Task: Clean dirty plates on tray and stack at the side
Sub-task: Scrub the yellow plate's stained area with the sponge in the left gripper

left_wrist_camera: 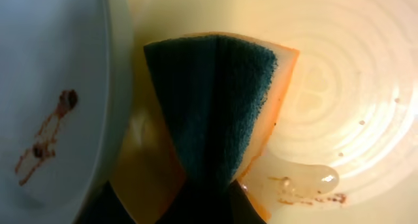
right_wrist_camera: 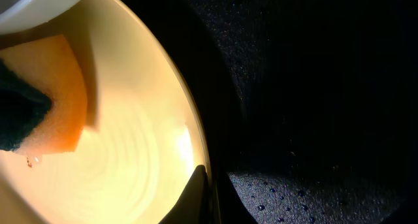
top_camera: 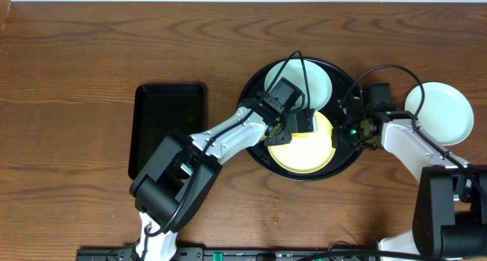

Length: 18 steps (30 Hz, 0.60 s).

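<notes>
The round black tray (top_camera: 262, 160) holds a pale blue-white plate (top_camera: 304, 82) at its far side and a pale yellow plate (top_camera: 308, 154) at its near side. My left gripper (top_camera: 293, 132) is shut on a sponge (left_wrist_camera: 215, 100) with a dark green scouring face and orange foam, pressed on the yellow plate (left_wrist_camera: 353, 74). Brown specks and a soap blob (left_wrist_camera: 313, 179) lie beside it. The blue-white plate (left_wrist_camera: 52, 93) has brown specks. My right gripper (right_wrist_camera: 208, 194) is shut on the yellow plate's rim (right_wrist_camera: 189, 119). Another pale plate (top_camera: 440, 112) sits on the table at the right.
A smaller rectangular black tray (top_camera: 169, 128) lies on the wooden table at the left. The round tray's floor (right_wrist_camera: 313, 87) beside the yellow plate has water droplets. Cables run over the tray's right rim (top_camera: 365, 82).
</notes>
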Each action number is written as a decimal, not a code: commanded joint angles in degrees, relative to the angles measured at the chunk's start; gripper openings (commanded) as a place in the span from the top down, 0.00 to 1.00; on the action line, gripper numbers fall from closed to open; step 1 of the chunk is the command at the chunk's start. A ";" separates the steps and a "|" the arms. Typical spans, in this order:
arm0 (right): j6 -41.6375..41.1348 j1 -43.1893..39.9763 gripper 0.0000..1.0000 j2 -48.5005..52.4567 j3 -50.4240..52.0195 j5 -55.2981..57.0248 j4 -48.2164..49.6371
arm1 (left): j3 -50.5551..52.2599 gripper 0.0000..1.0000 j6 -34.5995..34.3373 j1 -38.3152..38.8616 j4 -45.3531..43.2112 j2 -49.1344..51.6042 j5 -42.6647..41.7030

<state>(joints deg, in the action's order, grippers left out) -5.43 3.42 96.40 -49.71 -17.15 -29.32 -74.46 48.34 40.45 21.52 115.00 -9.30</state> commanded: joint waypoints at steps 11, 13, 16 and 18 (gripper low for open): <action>-0.09 -0.35 0.99 0.26 0.46 0.20 -0.02 | 0.20 0.93 0.46 -0.61 15.72 2.84 -17.20; -0.09 -0.35 0.99 0.26 0.46 0.20 -0.04 | 0.35 0.93 -0.04 -0.61 15.76 3.02 -17.29; -0.09 -0.35 0.99 0.26 0.46 0.20 -0.04 | 0.39 0.93 -1.70 -0.61 15.74 3.37 -17.31; -0.09 -0.35 0.99 0.26 0.46 0.20 -0.04 | 0.39 0.92 -3.13 -0.59 15.72 3.43 -17.84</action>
<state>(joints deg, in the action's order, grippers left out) -5.41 3.42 96.40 -49.71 -17.06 -29.28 -76.20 47.72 39.68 36.01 115.46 -24.08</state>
